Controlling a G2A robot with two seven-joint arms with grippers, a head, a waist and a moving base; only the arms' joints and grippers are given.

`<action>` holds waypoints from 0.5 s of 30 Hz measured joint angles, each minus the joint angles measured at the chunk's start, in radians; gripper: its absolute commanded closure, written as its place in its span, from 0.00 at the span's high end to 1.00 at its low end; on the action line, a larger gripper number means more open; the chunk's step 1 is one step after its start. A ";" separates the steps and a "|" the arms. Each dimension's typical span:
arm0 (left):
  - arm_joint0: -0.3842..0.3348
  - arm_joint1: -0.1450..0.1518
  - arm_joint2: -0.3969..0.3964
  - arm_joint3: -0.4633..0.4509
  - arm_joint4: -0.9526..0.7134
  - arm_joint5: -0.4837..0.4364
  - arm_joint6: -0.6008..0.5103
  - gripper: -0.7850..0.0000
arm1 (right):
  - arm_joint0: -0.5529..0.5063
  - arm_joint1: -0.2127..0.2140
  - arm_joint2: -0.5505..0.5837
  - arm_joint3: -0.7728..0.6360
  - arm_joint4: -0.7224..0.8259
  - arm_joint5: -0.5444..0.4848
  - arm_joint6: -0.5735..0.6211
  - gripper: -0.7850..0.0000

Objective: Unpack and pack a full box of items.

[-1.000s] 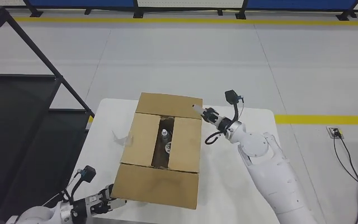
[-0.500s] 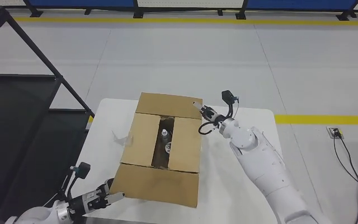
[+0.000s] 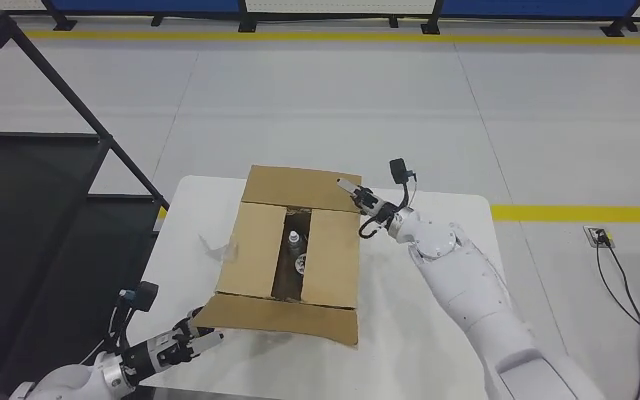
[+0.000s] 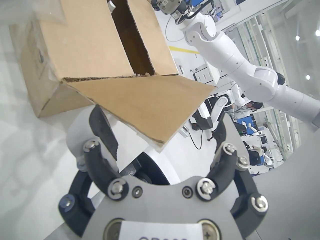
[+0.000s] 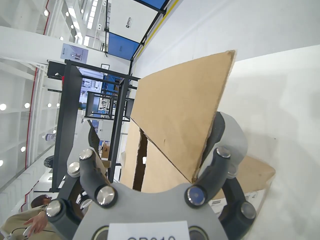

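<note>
A cardboard box (image 3: 255,250) stands mid-table, its two side flaps nearly closed with a dark gap between them. Through the gap I see a white-capped bottle (image 3: 294,240). My left gripper (image 3: 205,336) is at the near left corner of the box, open, with the corner of the near flap (image 4: 140,103) between its fingers (image 4: 102,131). My right gripper (image 3: 350,188) is at the far right corner, open around the edge of the far flap (image 5: 180,111), which lies against one finger (image 5: 217,131). The left wrist view also shows the right arm (image 4: 225,51) behind the box.
A crumpled clear plastic bag (image 3: 220,245) lies against the box's left side. A black metal frame (image 3: 60,190) stands left of the white table (image 3: 430,330). Bare tabletop lies right of the box, under the right arm.
The right gripper slid left onto the far flap's corner. The left gripper rose, and the near flap has swung up and outward.
</note>
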 measured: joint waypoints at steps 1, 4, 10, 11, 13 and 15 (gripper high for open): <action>0.000 0.000 0.001 -0.001 0.001 0.000 0.006 1.00 | 0.005 -0.001 0.004 0.010 0.013 -0.017 0.018 1.00; 0.000 0.001 0.003 -0.005 0.003 0.004 0.024 1.00 | 0.019 -0.001 0.022 0.043 0.062 -0.071 0.086 1.00; -0.006 0.002 0.007 -0.018 0.013 0.017 0.064 1.00 | 0.038 0.012 0.063 0.082 0.139 -0.156 0.193 1.00; -0.007 0.002 0.008 -0.021 0.019 0.023 0.074 1.00 | 0.038 0.015 0.070 0.084 0.149 -0.167 0.205 1.00; -0.013 0.002 0.014 -0.031 0.039 0.038 0.101 1.00 | 0.039 0.023 0.086 0.084 0.169 -0.191 0.231 1.00; -0.020 0.001 0.024 -0.041 0.058 0.054 0.127 1.00 | 0.041 0.032 0.099 0.079 0.178 -0.208 0.252 1.00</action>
